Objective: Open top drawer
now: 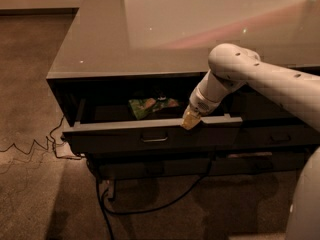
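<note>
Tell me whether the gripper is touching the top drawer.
Touching. The camera view shows the gripper tip resting over the upper edge of the top drawer front, with no gap between them.

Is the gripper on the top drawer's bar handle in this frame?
No, the gripper sits at the upper edge of the top drawer front panel, off to the image right of the bar handle.

Brown carpet [30, 199], glossy grey countertop [150, 34]
</note>
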Robot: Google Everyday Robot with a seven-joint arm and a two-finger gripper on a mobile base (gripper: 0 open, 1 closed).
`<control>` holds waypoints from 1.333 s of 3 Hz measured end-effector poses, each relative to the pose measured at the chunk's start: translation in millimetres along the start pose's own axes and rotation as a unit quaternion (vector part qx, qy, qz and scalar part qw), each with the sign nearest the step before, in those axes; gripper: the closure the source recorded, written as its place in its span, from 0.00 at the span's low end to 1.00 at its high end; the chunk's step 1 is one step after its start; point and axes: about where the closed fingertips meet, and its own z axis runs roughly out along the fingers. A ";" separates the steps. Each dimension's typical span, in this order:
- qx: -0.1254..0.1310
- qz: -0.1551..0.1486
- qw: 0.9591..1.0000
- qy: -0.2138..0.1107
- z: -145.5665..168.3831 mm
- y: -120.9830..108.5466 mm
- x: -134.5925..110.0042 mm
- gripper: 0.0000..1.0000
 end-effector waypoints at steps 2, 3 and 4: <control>0.005 -0.012 1.000 0.006 -19.7 17.4 14.4 1.00; 0.017 -0.032 0.999 0.013 -44.2 46.7 21.4 1.00; 0.021 -0.035 0.999 0.014 -50.2 50.1 19.4 0.81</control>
